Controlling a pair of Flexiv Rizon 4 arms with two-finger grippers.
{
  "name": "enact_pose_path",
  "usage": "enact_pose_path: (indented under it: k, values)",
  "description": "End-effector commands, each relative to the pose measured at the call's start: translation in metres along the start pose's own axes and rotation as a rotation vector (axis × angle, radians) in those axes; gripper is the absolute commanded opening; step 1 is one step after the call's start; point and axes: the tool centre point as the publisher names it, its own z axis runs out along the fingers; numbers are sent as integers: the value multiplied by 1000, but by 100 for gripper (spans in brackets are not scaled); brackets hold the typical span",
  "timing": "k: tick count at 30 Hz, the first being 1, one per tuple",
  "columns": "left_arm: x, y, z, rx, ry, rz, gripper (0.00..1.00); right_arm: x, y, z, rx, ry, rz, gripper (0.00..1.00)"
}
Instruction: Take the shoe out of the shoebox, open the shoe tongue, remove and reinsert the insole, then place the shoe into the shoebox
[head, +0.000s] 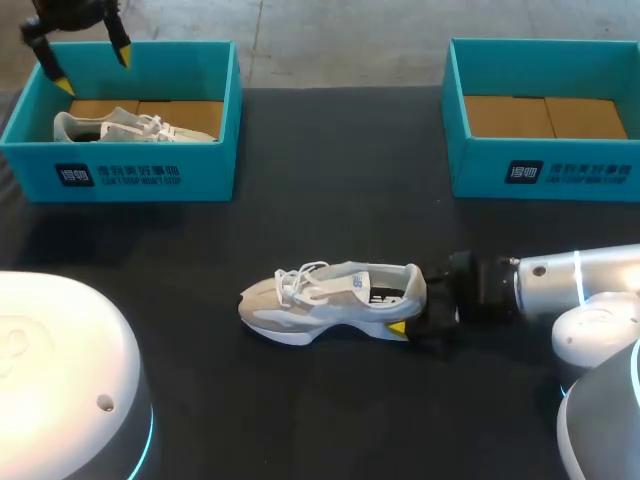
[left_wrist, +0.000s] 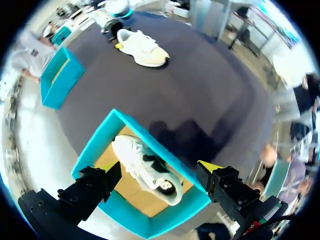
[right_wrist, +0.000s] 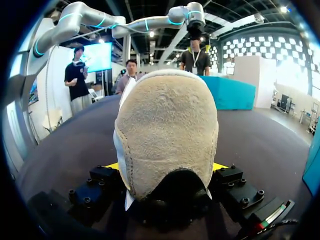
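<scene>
Shoe (head: 320, 295) stands sole-down on the near middle of the surface (head: 330, 200), outside both boxes. My right claw (head: 410, 302) is clamped on its heel from both sides. I judge the tongue is next: hold the heel firm and the sole flat. Toe points left, heel right, so the long axis runs left-right. Far left, my left claw (head: 92, 70) hangs spread and empty above the left shoebox (head: 130, 175).

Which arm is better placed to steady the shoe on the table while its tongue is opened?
Right. The right gripper clamps the heel of the shoe on the table; the left gripper hangs open above the far shoebox.
</scene>
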Motion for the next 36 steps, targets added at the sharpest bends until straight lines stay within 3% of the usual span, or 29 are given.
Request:
enact_pose_path:
  k: [1, 4, 5, 21, 25, 26, 31, 33, 35, 36]
  values:
    - [0, -11, 4, 46, -42, -338, 100, 1, 1, 1, 2, -2, 0, 0]
    - [2, -22, 7, 45, -56, -378, 100, 1, 1, 1, 2, -2, 0, 0]
    - [2, -28, 9, 9, -28, -314, 100, 1, 1, 1, 2, -2, 0, 0]
    - [2, -28, 9, 9, -28, -314, 100, 1, 1, 1, 2, -2, 0, 0]
    - [4, -46, 7, -23, -39, -523, 100, 1, 1, 1, 2, -2, 0, 0]
    - [7, -50, 4, 6, -28, -586, 100, 1, 1, 1, 2, -2, 0, 0]
    - [10, -67, 4, -38, -20, -1015, 100, 1, 1, 1, 2, -2, 0, 0]
    - [16, -76, 5, 13, 0, -1077, 100, 1, 1, 1, 2, -2, 0, 0]
    - [21, -89, 12, -21, -55, -1156, 100, 1, 1, 1, 2, -2, 0, 0]
    - [21, -93, 16, 16, -34, -1173, 100, 1, 1, 1, 2, -2, 0, 0]
